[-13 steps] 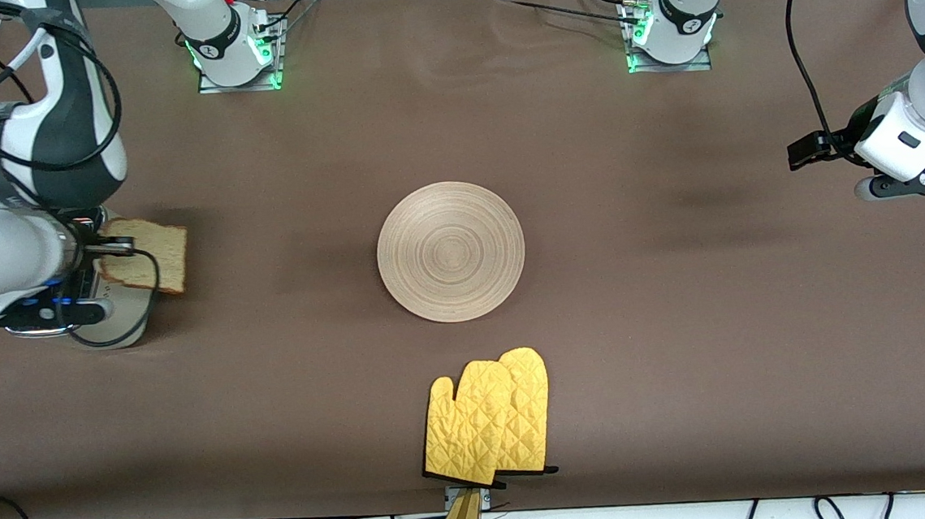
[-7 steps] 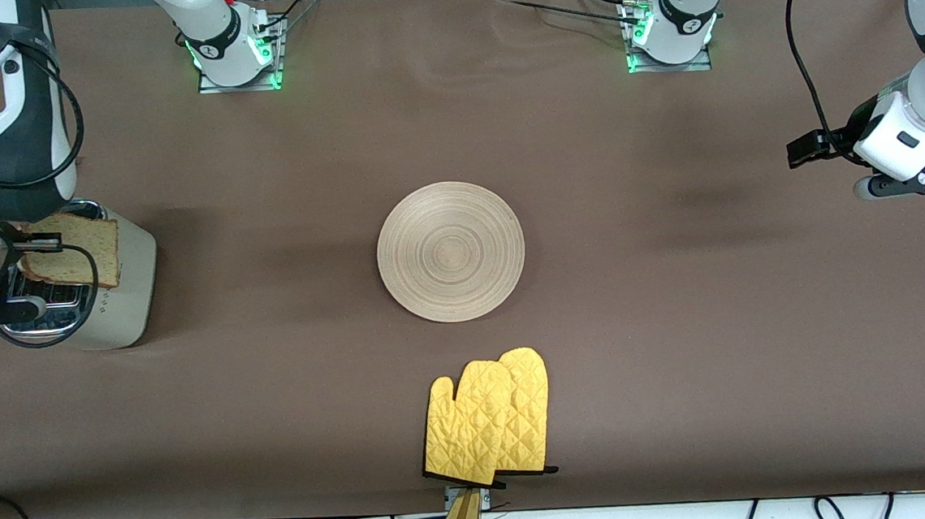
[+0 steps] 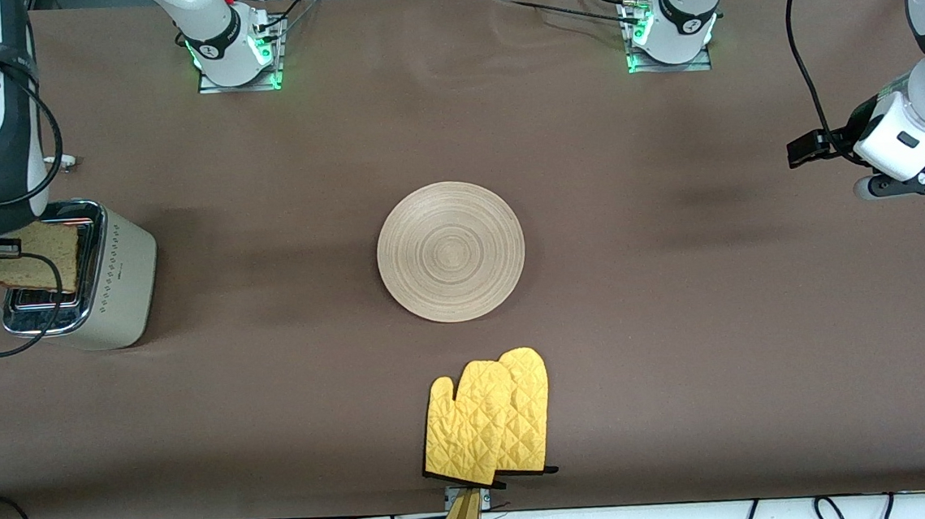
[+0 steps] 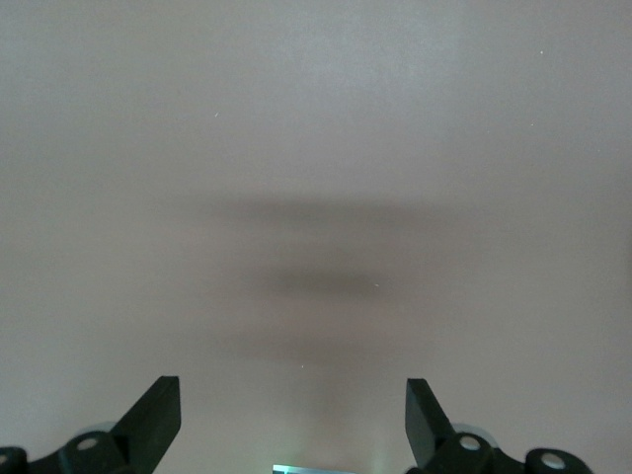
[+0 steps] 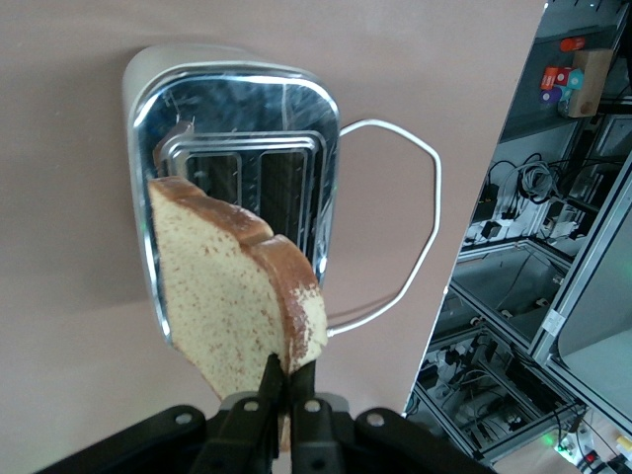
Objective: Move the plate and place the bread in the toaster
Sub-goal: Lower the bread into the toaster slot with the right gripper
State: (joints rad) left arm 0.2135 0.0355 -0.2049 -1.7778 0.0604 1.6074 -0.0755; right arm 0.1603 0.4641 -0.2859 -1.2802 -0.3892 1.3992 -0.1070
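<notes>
Your right pincer [image 5: 289, 387] hangs over the toaster [image 3: 97, 277] at the right arm's end of the brown surface [image 3: 678, 318], its fingers [image 5: 265, 395] pinched tight on the crust edge of the bread [image 5: 232, 296]. From the right wrist view you see the slice held on edge above the chrome top, its speckled face covering part of the two slots, with the white cord [image 5: 405, 227] looping out beside the toaster's body. From the front view, the bread shows as a tan slab over the toaster's top, partly hidden by your right arm.

The plate [image 3: 450, 251] lies flat near the middle of the surface, well apart from the toaster and bare. A pair of yellow quilted oven mitts [image 3: 490, 420] lies nearer to the front camera than the plate, close to the surface's edge, one overlapping the other.

Your left pincer [image 4: 291, 420] waits in the air over bare cloth at the left arm's end of the surface, well apart from the plate. Its fingers [image 4: 153, 415] stand spread wide with nothing between them; the left wrist view shows only plain surface and a soft shadow below.
</notes>
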